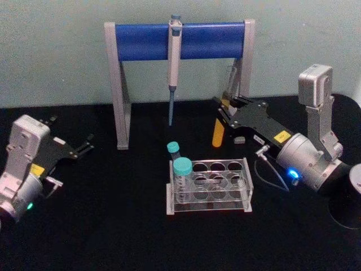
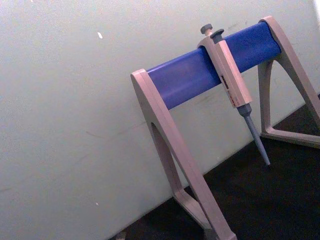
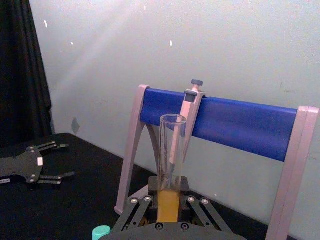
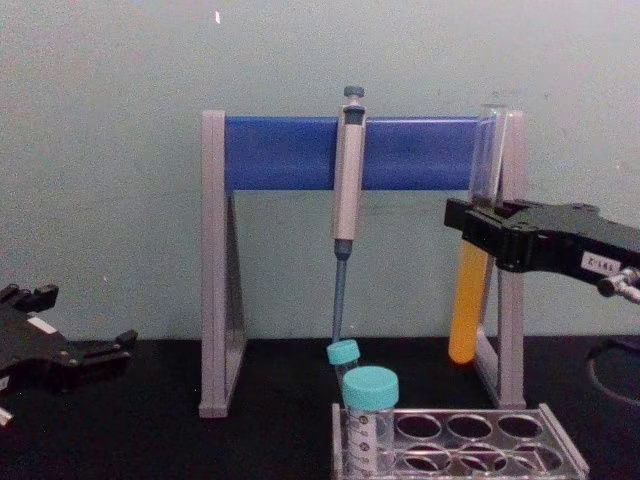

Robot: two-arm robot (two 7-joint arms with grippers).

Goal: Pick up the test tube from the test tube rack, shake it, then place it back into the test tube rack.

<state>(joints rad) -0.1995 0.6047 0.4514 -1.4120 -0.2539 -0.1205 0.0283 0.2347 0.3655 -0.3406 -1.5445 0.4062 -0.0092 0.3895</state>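
— Two teal-capped tubes (image 1: 181,179) sit in the rack (image 1: 208,209), nearer than the right gripper (image 1: 224,111) and below it?
— Yes. That gripper is clamped on the test tube (image 1: 218,135), upright, behind the rack. Behind it is the pipette stand (image 1: 180,39). Left gripper (image 1: 84,145) sits parked, fingers apart.

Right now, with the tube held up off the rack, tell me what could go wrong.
1. The test tube in the right pincer has no cap; hard shaking could slosh the orange liquid out.
2. It hangs close to the pipette stand's leg; a wide swing might strike it.
3. Returning it, the tube could clip the teal-capped tubes in the test tube rack.
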